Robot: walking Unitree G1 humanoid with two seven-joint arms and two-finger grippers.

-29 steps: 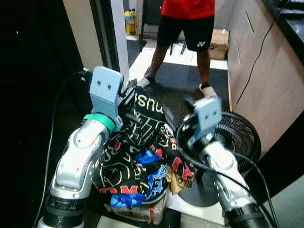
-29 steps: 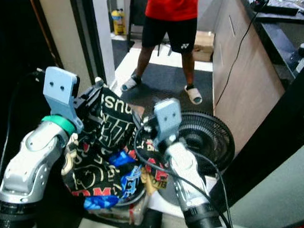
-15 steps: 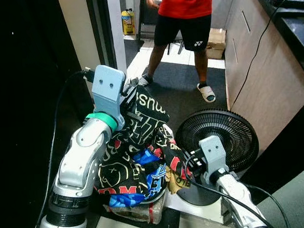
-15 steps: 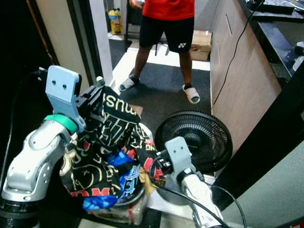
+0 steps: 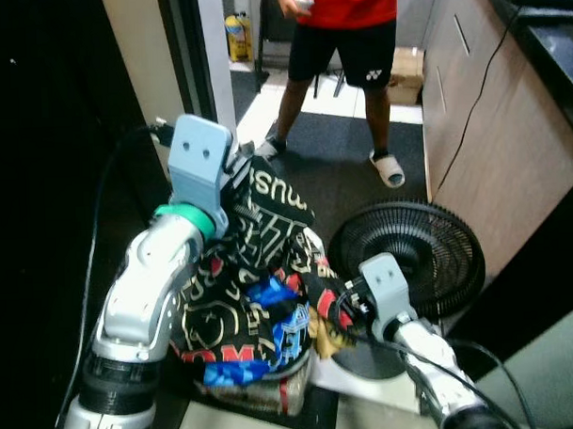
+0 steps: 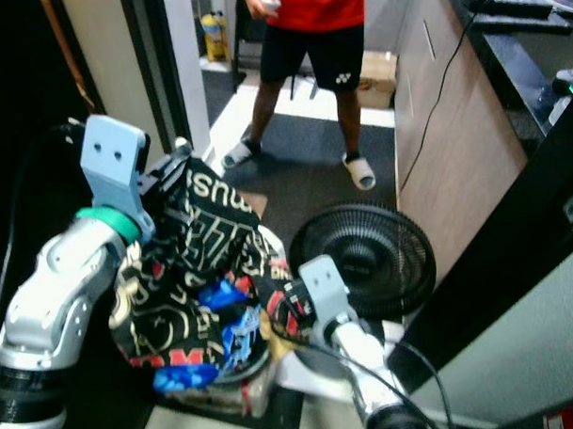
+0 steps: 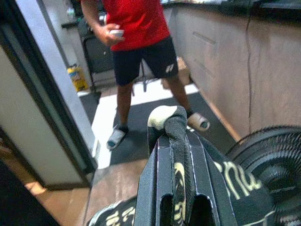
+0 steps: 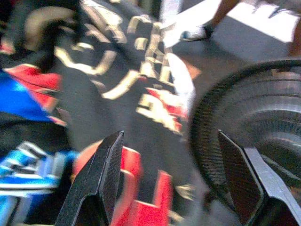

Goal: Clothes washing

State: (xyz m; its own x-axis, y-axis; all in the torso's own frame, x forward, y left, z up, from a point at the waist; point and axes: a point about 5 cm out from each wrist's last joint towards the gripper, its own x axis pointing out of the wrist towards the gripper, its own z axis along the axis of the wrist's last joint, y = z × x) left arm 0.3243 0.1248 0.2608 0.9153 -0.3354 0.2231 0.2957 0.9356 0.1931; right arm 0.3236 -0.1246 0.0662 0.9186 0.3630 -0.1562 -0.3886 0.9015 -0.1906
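Holding the printed black garment (image 5: 260,272) up with our left end effector (image 7: 177,136), fingers clamped on a fold at its top, at 11 o'clock. Our right end effector (image 8: 174,174) is spread open at 4 o'clock, near the fan (image 5: 420,252). It's soft and floppy, probably light, so we'd grab a bunched lower edge.

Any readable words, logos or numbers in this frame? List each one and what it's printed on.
"mus": pale letters, cut off by a fold, on the black printed garment held up by the left gripper.
Small white logo on the person's black shorts: too small to read.
Yellow bottle label: blurred, unreadable.
Other prints on the garment: no readable words.
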